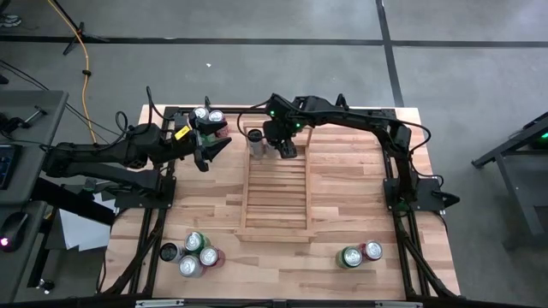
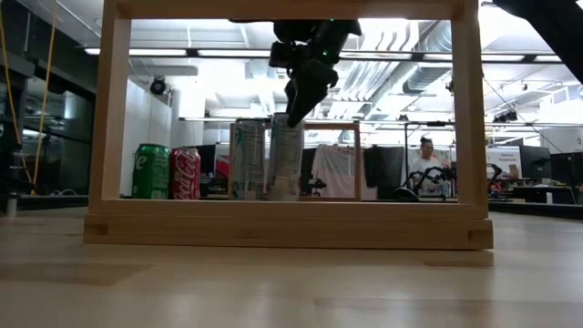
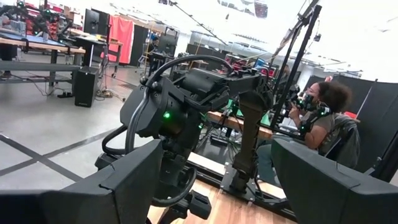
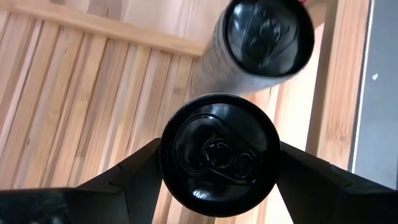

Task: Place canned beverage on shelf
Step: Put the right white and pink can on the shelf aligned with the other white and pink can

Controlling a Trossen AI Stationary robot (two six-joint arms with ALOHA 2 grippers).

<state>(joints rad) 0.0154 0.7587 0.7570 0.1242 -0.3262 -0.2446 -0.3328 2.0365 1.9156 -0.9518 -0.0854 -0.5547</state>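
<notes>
In the low view only one label reads plainly: a red Coca-Cola can [image 2: 185,172] standing just right of a green can [image 2: 151,171] whose white lettering is too partial to name. Right of them, seen through the wooden frame of the shelf [image 2: 290,224], stand two taller slim cans, a pale one with teal print [image 2: 247,160] and a silvery one [image 2: 285,158]; their writing cannot be read.

Counted in the high view: two cans [image 1: 206,115] at the upper left of the surface [image 1: 342,205] by the left gripper, four cans [image 1: 195,253] in a cluster at lower left (one dark-topped, one green, one red, one silver), two cans [image 1: 360,253] at lower right, one green and one red, and two slim cans at the top end of the shelf [image 1: 276,192].

The right gripper [image 1: 286,147] hangs over that top end of the slatted shelf. In the right wrist view its two dark fingers [image 4: 124,177] flank the black top of a slim can [image 4: 219,152], one on each side, close against it; the second slim can [image 4: 261,46] stands upright just beyond, near the shelf's side rail.

The left gripper [image 1: 208,151] waits at the upper left of the surface, fingers [image 3: 124,186] spread apart with nothing between them (its camera looks past them at the right arm and a seated person [image 3: 323,118] in the room).
</notes>
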